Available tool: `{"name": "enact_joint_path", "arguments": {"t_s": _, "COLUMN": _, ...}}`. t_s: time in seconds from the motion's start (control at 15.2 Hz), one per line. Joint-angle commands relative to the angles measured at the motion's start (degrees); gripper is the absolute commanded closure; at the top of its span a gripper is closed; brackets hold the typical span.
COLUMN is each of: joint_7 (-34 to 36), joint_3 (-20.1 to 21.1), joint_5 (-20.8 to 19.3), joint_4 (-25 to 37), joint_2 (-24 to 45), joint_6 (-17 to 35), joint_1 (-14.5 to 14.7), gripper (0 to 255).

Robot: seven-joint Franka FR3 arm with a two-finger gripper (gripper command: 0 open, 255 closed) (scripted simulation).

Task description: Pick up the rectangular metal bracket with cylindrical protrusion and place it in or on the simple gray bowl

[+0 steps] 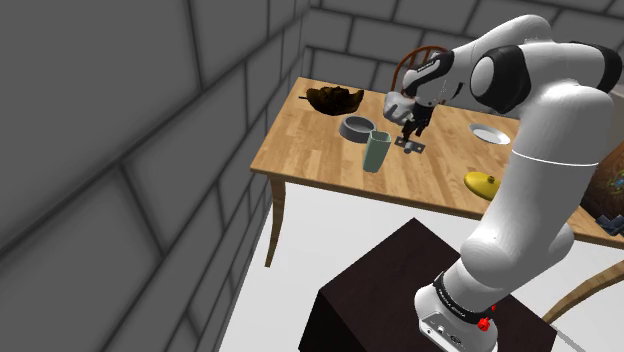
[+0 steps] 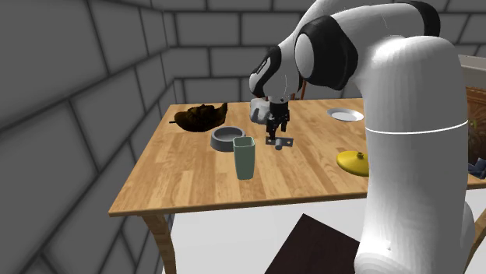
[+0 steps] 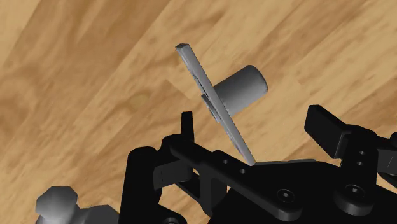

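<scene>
We find the pincer [image 2: 276, 131] hanging fingers-down over the bench [image 2: 179, 175], just beside the gray bowl [image 2: 227, 138] on the second exterior view's right. Its fingers [image 3: 186, 127] stand well apart. The gray bracket [image 3: 213, 95] sits between them, and neither finger appears to touch it, so it has hold of nothing. In the wrist view the bracket's flat plate shows edge-on and tilted, with the cylinder sticking out of one face. We cannot tell whether the bracket rests fully on the wood.

Other items, placed from the bowl in the second exterior view:
- a pale green cup [image 2: 244, 158], just in front;
- a dark brown basket [image 2: 200, 117], behind to the left;
- a white plate [image 2: 345, 115], well apart to the right;
- a yellow object [image 2: 354, 162], also to the right.
</scene>
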Motion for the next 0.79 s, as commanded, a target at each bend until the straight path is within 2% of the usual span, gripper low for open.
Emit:
{"name": "enact_joint_path", "arguments": {"t_s": 0.0, "joint_7": -1.1, "joint_3": 0.3, "joint_5": 1.0, "joint_4": 0.9, "joint_2": 1.9, "joint_6": 0.7, "joint_1": -0.9, "gripper": 0}}
{"name": "enact_joint_path", "arguments": {"t_s": 0.4, "joint_7": -1.9, "joint_3": 1.0, "joint_5": 2.3, "joint_4": -0.4, "joint_2": 4.2, "joint_6": 4.2, "joint_1": -1.6, "gripper": 0}}
{"name": "enact_joint_path", "arguments": {"t_s": 0.73, "joint_7": -1.9, "joint_3": 1.0, "joint_5": 2.3, "joint_4": -0.4, "joint_2": 4.2, "joint_6": 4.2, "joint_1": -1.6, "gripper": 0}}
